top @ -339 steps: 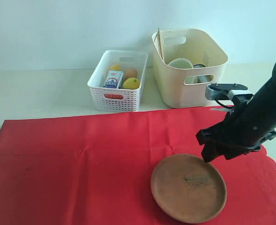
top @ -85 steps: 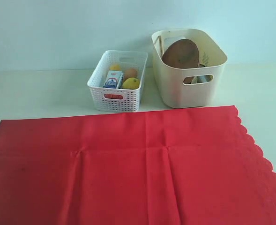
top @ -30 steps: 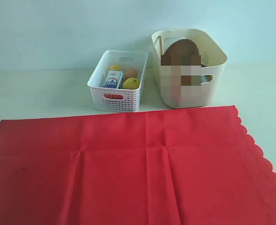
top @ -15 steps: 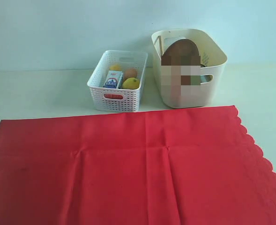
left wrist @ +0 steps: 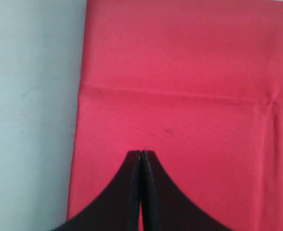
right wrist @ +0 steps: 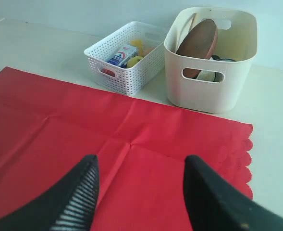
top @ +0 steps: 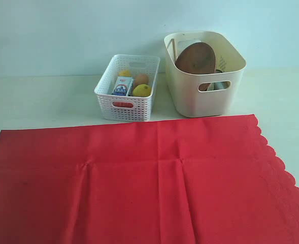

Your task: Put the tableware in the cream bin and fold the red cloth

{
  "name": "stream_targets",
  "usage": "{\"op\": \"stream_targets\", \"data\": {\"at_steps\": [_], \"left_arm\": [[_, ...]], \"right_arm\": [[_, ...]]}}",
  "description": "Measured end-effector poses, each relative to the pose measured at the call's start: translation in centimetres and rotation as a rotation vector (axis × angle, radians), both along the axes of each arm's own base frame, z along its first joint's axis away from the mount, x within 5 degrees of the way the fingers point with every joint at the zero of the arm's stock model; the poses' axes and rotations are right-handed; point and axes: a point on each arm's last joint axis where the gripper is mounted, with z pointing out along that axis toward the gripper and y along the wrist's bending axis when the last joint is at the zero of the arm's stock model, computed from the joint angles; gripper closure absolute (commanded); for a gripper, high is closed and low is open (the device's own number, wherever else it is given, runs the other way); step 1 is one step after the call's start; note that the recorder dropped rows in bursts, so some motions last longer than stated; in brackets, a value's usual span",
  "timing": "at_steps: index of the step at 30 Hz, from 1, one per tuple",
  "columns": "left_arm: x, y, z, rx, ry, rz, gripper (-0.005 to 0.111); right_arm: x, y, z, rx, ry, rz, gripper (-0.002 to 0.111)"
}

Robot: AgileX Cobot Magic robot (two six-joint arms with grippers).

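The red cloth (top: 139,178) lies spread flat and unfolded on the pale worktop (top: 37,96), with faint crease lines crossing it and its scalloped edge on the right side of the exterior view. Just beyond the cloth's far edge, toward the scalloped end, stands the cream bin (top: 190,99); whether its base touches the cloth cannot be told. The round brown plate (top: 195,58) leans on edge inside the bin, with a thin wooden stick (top: 172,48), likely the chopsticks, upright against the bin's wall next to it. Something pale shows through the bin's handle cut-out, too hidden to name. Also beyond the cloth's far edge, nearer its middle and apart from it, sits a white lattice basket (top: 124,109) holding a lemon (top: 142,90), an egg (top: 141,79) and a small blue-and-white packet (top: 122,86). Nothing rests on the cloth itself. Neither arm appears in the exterior view. The left claw (left wrist: 140,156) hangs over the cloth close to one straight side edge, where bare worktop begins; its jaws are pressed together with nothing between them. The right claw (right wrist: 140,166) hangs over the cloth with its jaws about half open and empty, facing the cloth's far edge.
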Motion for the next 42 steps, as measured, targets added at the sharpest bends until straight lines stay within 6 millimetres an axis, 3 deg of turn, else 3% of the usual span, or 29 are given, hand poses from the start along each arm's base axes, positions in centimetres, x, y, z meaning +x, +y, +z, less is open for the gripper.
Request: {"op": "stream_targets", "data": {"at_steps": [5,12,14,29,42], "left_arm": [[2.3,3.2,-2.3,-0.142,0.113,0.038,0.093],[3.7,7.0,-5.4,-0.235,0.247,0.109,0.043],[4.2,7.4,-6.2,-0.266,0.277,0.1,0.036],[6.8,7.7,-10.9,-0.395,0.362,-0.019,0.034],[7.2,7.3,-11.6,-0.491,0.402,-0.088,0.034]], "right_arm": [[-0.1,0.1,0.0,0.011,0.004,0.007,0.057],[-0.1,0.1,0.0,0.014,0.008,0.012,0.057],[-0.1,0.1,0.0,0.014,0.008,0.012,0.057],[-0.2,0.2,-0.1,0.013,0.014,0.016,0.057],[-0.2,0.2,-0.1,0.016,0.019,0.017,0.057]]}}
